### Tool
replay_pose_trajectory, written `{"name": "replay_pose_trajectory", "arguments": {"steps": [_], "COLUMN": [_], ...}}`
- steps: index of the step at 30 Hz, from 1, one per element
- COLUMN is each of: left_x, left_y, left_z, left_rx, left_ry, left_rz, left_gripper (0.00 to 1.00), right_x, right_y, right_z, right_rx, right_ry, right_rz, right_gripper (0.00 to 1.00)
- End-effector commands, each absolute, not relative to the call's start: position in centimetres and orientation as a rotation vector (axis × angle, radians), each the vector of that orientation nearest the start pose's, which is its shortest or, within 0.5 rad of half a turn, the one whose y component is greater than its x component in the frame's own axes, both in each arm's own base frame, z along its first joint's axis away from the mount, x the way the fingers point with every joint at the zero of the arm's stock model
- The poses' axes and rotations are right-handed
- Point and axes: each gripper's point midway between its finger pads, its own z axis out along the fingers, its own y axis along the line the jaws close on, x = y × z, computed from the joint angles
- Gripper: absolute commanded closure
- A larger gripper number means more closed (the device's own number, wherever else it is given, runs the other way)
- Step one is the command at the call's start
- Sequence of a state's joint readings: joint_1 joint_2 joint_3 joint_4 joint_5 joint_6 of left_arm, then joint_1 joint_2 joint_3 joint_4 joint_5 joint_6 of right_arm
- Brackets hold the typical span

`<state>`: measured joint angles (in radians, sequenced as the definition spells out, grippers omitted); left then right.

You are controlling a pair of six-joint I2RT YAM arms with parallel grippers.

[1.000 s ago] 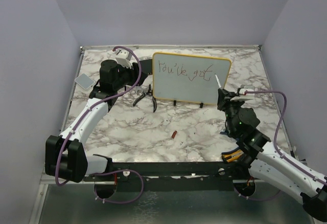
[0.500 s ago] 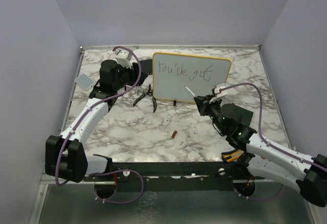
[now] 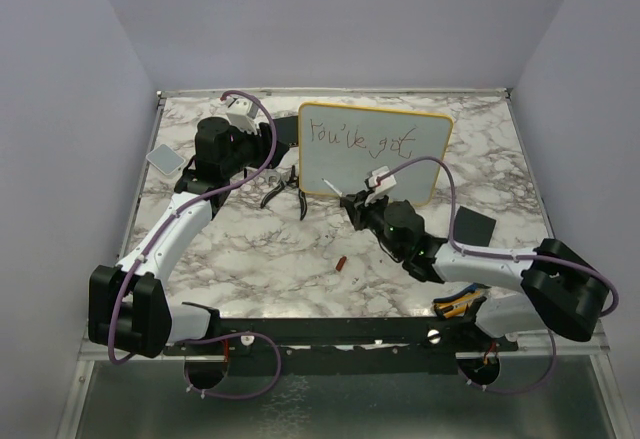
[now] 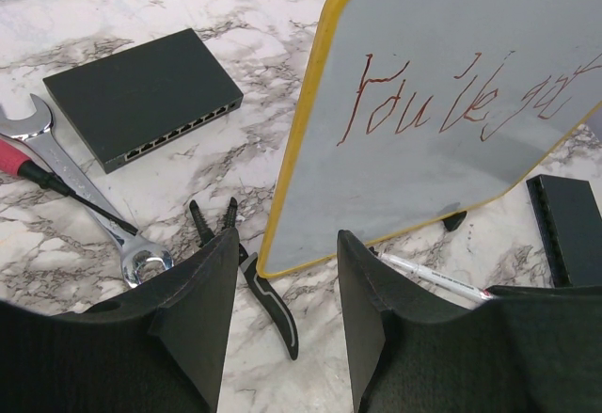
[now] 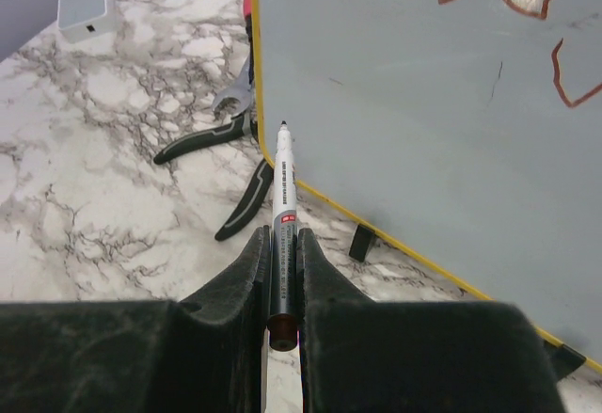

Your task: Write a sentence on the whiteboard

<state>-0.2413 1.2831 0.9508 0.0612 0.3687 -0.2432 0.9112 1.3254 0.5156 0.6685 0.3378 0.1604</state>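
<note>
The whiteboard [image 3: 372, 155] stands upright on small black feet at the back middle, yellow-framed. Its top line reads "You've got" [image 3: 360, 140] in thin dark marker; the lower part is blank. My right gripper [image 3: 357, 205] is shut on a white marker [image 3: 352, 199], low in front of the board's lower left. In the right wrist view the gripper [image 5: 283, 244] holds the marker [image 5: 282, 178] with its tip just short of the board [image 5: 404, 103]. My left gripper [image 3: 275, 156] is open and empty beside the board's left edge [image 4: 292, 187]; its midpoint is here [image 4: 282, 272].
Black pliers [image 3: 283, 191] lie by the board's left foot. A black switch box [image 4: 141, 93], a wrench [image 4: 56, 159] and a red-handled screwdriver [image 4: 19, 159] lie behind them. A white box [image 3: 165, 157] is at the left, a black square [image 3: 470, 227] right, a small red piece [image 3: 341, 262] near front.
My right arm has swung left and down with the marker, from the end of "got" to the board's lower left. The left arm has not moved.
</note>
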Motion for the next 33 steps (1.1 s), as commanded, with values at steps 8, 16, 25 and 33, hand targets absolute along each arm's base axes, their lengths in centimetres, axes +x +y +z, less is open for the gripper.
{"name": "replay_pose_trajectory", "arguments": {"steps": [8, 16, 25, 33], "left_x": [38.2, 38.2, 38.1, 38.1], "left_y": [-16.4, -16.4, -16.4, -16.4], "left_z": [24.2, 24.2, 24.3, 24.4], "left_rx": [0.248, 0.247, 0.248, 0.249], "left_ry": [1.85, 1.852, 1.849, 1.846], "left_rz": [-0.663, -0.662, -0.663, -0.664], "left_gripper": [0.52, 0.52, 0.52, 0.52], "right_x": [32.0, 32.9, 33.1, 32.5], "right_y": [30.4, 29.8, 27.5, 25.8], "right_z": [18.5, 17.4, 16.5, 16.3], "right_rx": [-0.309, -0.267, -0.219, -0.186], "right_ry": [1.571, 1.589, 1.62, 1.637], "right_rz": [0.446, 0.379, 0.273, 0.232], "right_gripper": [0.99, 0.99, 0.99, 0.99]}}
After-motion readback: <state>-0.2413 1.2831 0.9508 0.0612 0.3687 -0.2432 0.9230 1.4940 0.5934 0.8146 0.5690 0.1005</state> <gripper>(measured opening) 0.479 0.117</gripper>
